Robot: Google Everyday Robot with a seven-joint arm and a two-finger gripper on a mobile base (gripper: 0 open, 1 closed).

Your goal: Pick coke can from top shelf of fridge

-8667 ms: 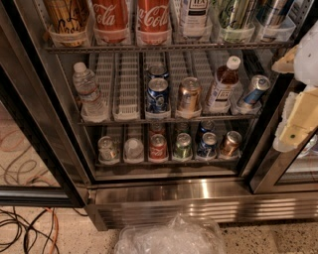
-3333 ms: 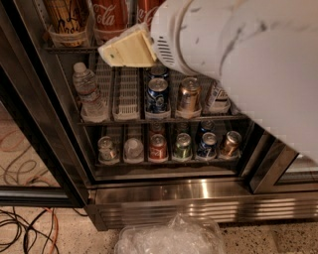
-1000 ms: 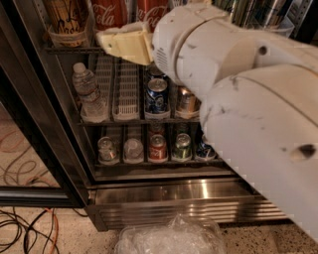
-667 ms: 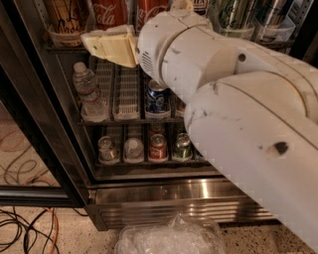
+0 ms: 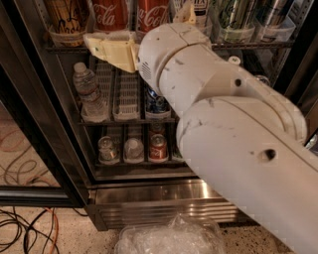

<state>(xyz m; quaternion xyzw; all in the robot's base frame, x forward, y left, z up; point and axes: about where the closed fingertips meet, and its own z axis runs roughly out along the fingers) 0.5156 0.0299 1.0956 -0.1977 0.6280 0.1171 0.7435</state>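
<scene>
Two red coke cans (image 5: 110, 15) (image 5: 153, 12) stand side by side on the top shelf (image 5: 248, 44), a grey wire rack with clear trays, inside the open fridge (image 5: 149, 198). Only their lower halves show. A tan can (image 5: 67, 17) stands to their left. My gripper (image 5: 119, 48), cream-coloured, sits right in front of the shelf's front edge, just below the two coke cans and pointing into the fridge. My big white arm (image 5: 223, 124) covers the right half of the fridge.
On the middle rack stand a water bottle (image 5: 88, 94), white ribbed lane dividers (image 5: 126, 94) and a blue can (image 5: 158, 104). The bottom rack holds small cans (image 5: 133, 148), one of them red (image 5: 159, 148). A crumpled plastic bag (image 5: 169, 238) and cables (image 5: 25, 228) lie on the floor.
The arm swung in from the right edge across the fridge front. Over the last second the gripper slid left along the top shelf's edge, then held about still.
</scene>
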